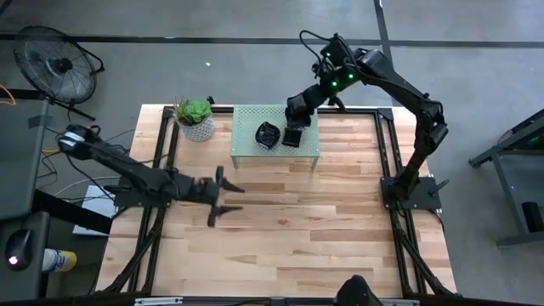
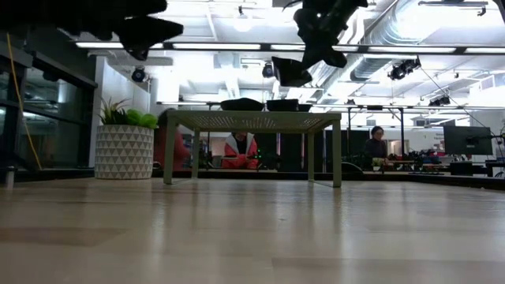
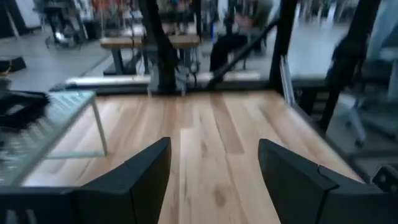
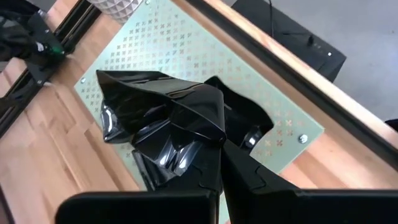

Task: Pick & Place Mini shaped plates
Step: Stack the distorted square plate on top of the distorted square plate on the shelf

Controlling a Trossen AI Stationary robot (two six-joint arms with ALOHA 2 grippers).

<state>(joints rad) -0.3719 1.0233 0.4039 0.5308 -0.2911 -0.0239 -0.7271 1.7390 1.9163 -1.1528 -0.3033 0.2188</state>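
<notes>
Showing glossy black plates (image 4: 161,124), angular and shallow-rimmed, side by side on a pale green perforated stand (image 1: 276,127). The right pincer (image 1: 293,127), fingers together, hangs over them. The left pincer (image 1: 228,197) hovers over the bench (image 1: 323,221), fingers apart.

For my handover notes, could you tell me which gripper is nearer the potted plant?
Left. The left gripper hovers over bare table below the potted plant; the right gripper is over the green stand.

Small stand (image 1: 246,153) at worktop (image 1: 280,229) rear centre; two mini shaped plates (image 1: 269,134) side by side on it; potted plant (image 1: 196,119) just left of stand.
</notes>
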